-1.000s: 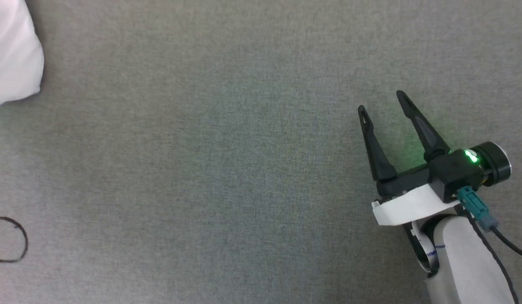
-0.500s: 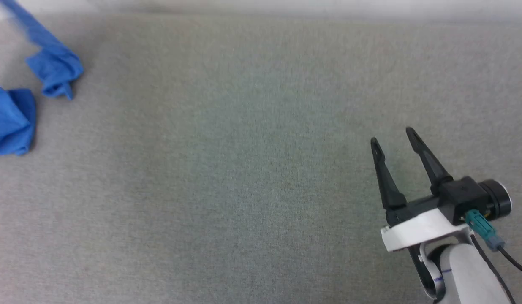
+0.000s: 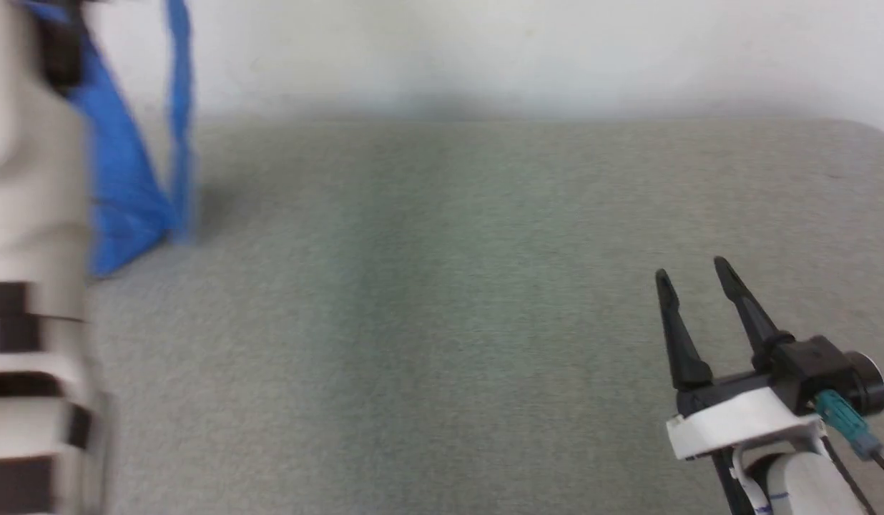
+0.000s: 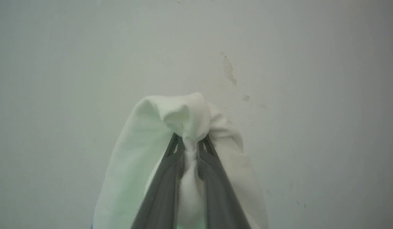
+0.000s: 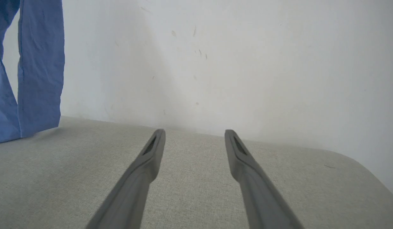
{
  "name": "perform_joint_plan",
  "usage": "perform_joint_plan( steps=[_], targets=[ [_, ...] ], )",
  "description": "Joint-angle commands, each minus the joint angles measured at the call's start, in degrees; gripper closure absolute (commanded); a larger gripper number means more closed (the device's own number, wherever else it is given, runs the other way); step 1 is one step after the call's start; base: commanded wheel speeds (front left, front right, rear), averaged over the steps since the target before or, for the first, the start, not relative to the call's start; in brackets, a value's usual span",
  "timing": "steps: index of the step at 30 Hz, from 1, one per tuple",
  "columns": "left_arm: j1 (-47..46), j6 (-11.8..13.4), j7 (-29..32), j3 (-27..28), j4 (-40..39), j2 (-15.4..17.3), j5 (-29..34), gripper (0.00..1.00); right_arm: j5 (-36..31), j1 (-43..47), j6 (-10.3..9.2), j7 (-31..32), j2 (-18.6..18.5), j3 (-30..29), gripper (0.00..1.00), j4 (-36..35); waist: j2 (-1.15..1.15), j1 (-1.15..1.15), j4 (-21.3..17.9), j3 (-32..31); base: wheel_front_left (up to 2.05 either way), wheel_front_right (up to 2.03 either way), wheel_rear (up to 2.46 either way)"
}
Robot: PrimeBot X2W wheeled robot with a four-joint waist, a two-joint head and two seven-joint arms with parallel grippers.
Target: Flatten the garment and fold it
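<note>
From the head view we look down on the grey table, with a white wall rising behind its far edge. At the table's left side stands our pale left forearm, blurred and banded with dark. Just beside it hangs the garment. Here it shows as two royal-blue lengths of cloth dropping from above to the table's far left part. Motion blur keeps us from telling whether the lower end rests on the surface. Above the table's near right corner is our right gripper. Its two dark fingers are spread apart with nothing between them, pointing toward the table's far edge.

In the left wrist view our left gripper is clamped on a bunch of the garment's white cloth. The fingers are pinched nearly together, and the fabric bulges over their tips and drapes down both sides. Behind it is the wall, plain apart from a few small marks.

In the right wrist view the right gripper has its jaws wide and bare above the table, aimed at the far edge where the wall begins. The garment's blue lengths hang at the table's far left and come down to about the level of the surface.
</note>
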Motion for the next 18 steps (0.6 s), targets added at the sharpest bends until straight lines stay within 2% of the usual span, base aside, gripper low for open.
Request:
perform_joint_plan(
  steps=[1, 8, 12, 18],
  targets=[
    [1.94, -0.37, -0.17, -1.12, -1.59, -2.52, -0.67, 1.0, 0.24, 1.02, -0.04, 0.32, 0.08, -0.45, 0.0, -0.68, 0.0, 0.01, -3.41, -2.09, 0.0, 0.0, 0.0],
    [10.45, -0.67, 1.88, -6.02, -10.86, -12.55, -4.76, 1.0, 0.66, 2.33, -0.04, 1.39, 0.08, -1.92, 0.0, -2.07, 0.0, 0.01, -7.17, -1.6, 0.0, 0.0, 0.0],
    [16.68, -0.5, 2.96, -7.58, -14.63, -14.54, -7.16, 1.0, 0.72, 2.6, -0.04, 1.62, 0.08, -2.11, 0.0, -2.65, 0.0, 0.01, -8.07, -1.05, 0.0, 0.0, 0.0],
    [34.82, 2.24, 3.98, -10.74, -18.48, -15.7, -10.74, 1.0, 1.08, 2.96, -0.04, 1.6, 0.08, -2.41, 0.0, -3.06, 0.0, 0.01, -8.65, -0.07, 0.0, 0.0, 0.0]
  ],
)
